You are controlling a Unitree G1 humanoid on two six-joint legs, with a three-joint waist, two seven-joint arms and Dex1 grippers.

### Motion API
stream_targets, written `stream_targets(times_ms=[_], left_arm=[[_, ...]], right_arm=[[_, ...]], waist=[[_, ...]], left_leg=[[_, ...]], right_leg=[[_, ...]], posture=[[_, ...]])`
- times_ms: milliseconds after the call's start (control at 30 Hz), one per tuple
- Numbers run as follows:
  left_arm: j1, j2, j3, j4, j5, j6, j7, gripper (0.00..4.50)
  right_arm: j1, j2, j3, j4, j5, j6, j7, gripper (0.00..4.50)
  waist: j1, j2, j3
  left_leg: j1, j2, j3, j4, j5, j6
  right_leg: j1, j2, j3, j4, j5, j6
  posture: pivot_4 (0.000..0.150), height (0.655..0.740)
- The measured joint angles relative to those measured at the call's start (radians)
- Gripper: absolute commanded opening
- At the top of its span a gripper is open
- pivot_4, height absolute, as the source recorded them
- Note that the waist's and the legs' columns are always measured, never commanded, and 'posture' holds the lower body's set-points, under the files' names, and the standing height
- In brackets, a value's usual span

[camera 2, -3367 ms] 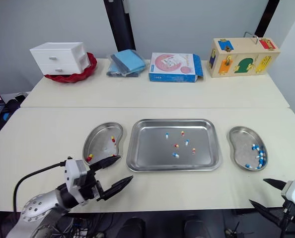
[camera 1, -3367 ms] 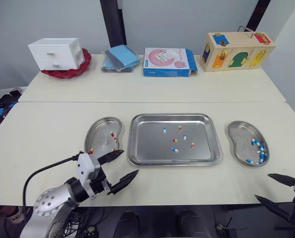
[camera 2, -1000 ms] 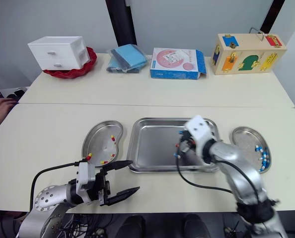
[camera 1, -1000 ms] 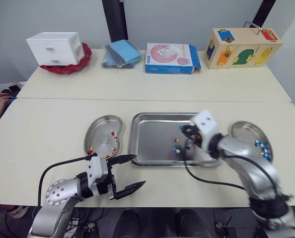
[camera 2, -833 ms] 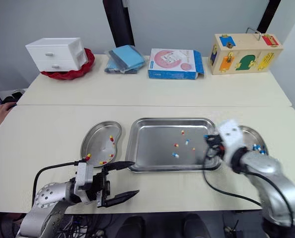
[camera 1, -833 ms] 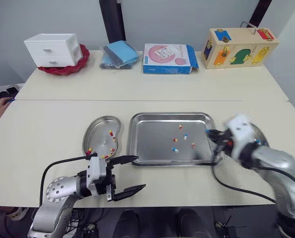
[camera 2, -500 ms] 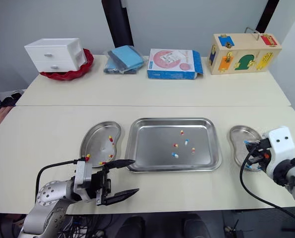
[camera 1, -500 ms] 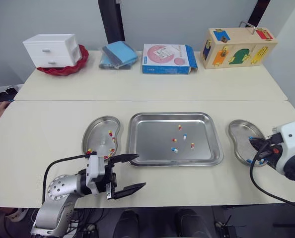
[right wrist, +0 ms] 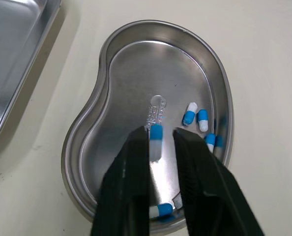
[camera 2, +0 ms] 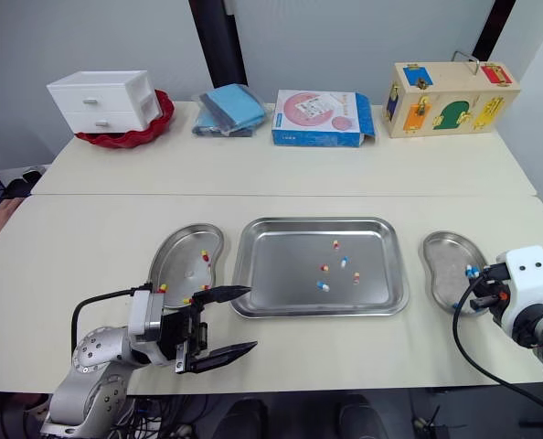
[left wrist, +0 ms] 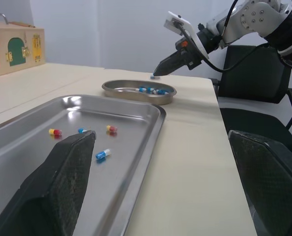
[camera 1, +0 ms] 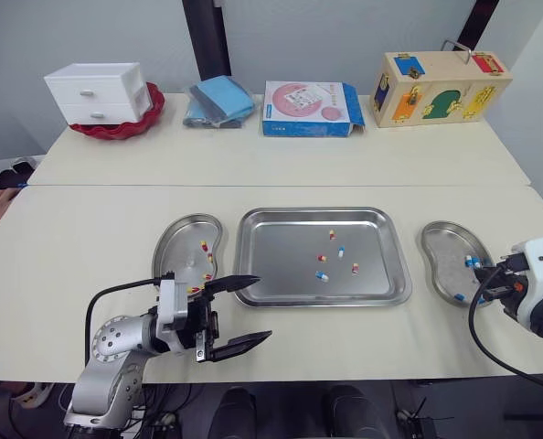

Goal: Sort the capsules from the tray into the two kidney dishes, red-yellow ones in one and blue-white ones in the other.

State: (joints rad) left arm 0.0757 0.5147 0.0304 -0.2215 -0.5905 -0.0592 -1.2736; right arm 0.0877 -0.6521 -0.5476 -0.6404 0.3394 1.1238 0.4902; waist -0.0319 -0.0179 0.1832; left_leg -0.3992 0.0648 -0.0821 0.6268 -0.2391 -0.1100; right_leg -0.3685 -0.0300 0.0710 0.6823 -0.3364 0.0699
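The right tool (right wrist: 160,131) hangs over the shiny steel kidney dish on the robot's right (right wrist: 136,73). Its two black fingers are parting around a small blue-white capsule (right wrist: 156,139), upright at their very tips. A few more blue-white pills (right wrist: 190,114) lie along that dish's outer curve.

The left tool (camera 1: 263,307) hovers above the pale tabletop (camera 1: 89,229) with its fingers spread wide, holding nothing. It is just in front of the second steel kidney dish (camera 1: 182,240), which carries a few red-yellow pills (camera 1: 204,245). Between the two dishes, the rectangular steel tray (camera 1: 281,256) holds five loose capsules grouped right of its middle. Three are red-yellow and two are blue-white.

A capsule of this kind is likely very light, smooth and rounded, with a thin shell that a hard squeeze could dent or crack. On polished steel it will probably skid or roll when nudged from one side. The safest hold seems to be across the middle of the barrel, one fingertip on each long side, with light pressure. The one in hand is already being let go low over the dish, so that it does not bounce out.
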Motion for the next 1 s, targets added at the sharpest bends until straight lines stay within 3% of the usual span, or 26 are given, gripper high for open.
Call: stream_targets(times_ms=[133, 300, 533, 667, 800, 1000], left_arm=[[-0.001, -0.003, 0.000, -0.002, 0.000, 0.000, -0.003, 4.50], [-0.003, 0.011, 0.004, -0.019, 0.000, 0.036, 0.039, 4.50], [0.119, 0.120, 0.160, -0.119, 0.001, 0.173, 0.211, 4.50], [0.268, 0.192, 0.355, -0.157, -0.005, 0.279, 0.302, 4.50], [0.407, 0.242, 0.510, -0.099, 0.035, 0.300, 0.303, 4.50], [0.547, 0.249, 0.582, 0.051, 0.092, 0.311, 0.255, 4.50]], right_arm=[[0.001, 0.000, -0.006, 0.001, 0.008, 0.000, 0.001, 2.76], [0.037, -0.013, -0.012, 0.001, 0.014, -0.058, 0.026, 4.35], [0.195, -0.036, -0.020, -0.006, 0.004, -0.334, 0.164, 4.35], [0.318, -0.093, -0.042, 0.051, -0.015, -0.575, 0.323, 4.35], [0.403, -0.128, -0.096, 0.166, -0.015, -0.721, 0.466, 4.35], [0.454, -0.171, -0.124, 0.367, -0.014, -0.867, 0.601, 4.43]], waist=[[0.000, 0.000, 0.000], [0.000, 0.000, 0.000], [-0.002, 0.000, 0.000], [0.000, -0.001, 0.000], [0.000, -0.001, 0.000], [-0.001, -0.003, 0.000]], left_leg=[[0.000, 0.000, 0.000, 0.000, 0.000, 0.000], [0.000, 0.000, 0.000, 0.000, 0.000, 0.000], [0.001, 0.000, 0.000, 0.000, 0.000, 0.000], [0.001, 0.000, 0.000, 0.000, 0.000, 0.000], [0.002, 0.000, 0.001, 0.000, 0.000, 0.000], [0.006, 0.001, 0.002, 0.000, 0.000, 0.000]], right_leg=[[0.000, 0.000, 0.000, 0.000, 0.000, 0.000], [0.000, 0.000, 0.000, 0.000, 0.000, 0.000], [0.001, 0.000, 0.000, 0.000, 0.000, 0.000], [0.001, 0.000, 0.000, 0.000, 0.000, 0.000], [0.003, 0.000, 0.000, -0.001, 0.000, 0.000], [0.006, 0.000, 0.000, -0.002, -0.001, -0.001]], posture=[[0.150, 0.7400], [0.150, 0.7400], [0.150, 0.7400], [0.150, 0.7400], [0.150, 0.7400], [0.150, 0.7400]])
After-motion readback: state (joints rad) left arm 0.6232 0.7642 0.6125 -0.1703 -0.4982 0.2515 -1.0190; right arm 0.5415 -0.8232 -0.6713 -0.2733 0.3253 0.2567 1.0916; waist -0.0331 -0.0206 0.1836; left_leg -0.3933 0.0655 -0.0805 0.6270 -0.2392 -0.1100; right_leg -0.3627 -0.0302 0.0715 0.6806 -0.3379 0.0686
